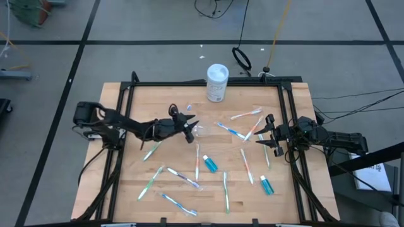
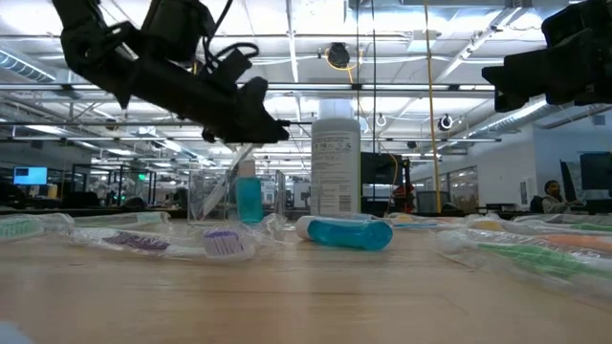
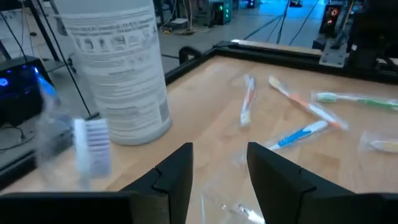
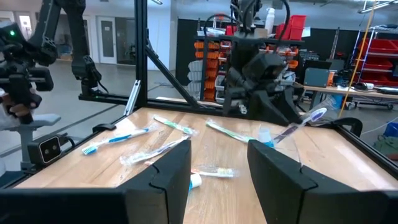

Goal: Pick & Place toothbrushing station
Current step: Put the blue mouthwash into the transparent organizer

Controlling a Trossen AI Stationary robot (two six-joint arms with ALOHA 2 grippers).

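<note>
Clear cup: we're hovering the left claw just beside it, open; right claw open, well apart.

My worktop: a pale wooden table framed in black rails. On it lie scattered slim pastel toothbrushes, small blue mouthwash bottles, a small clear plastic cup and an upright tall white cylindrical container.

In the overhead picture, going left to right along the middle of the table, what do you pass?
Left gripper → clear plastic cup → blue-handled toothbrush → right gripper.
</note>
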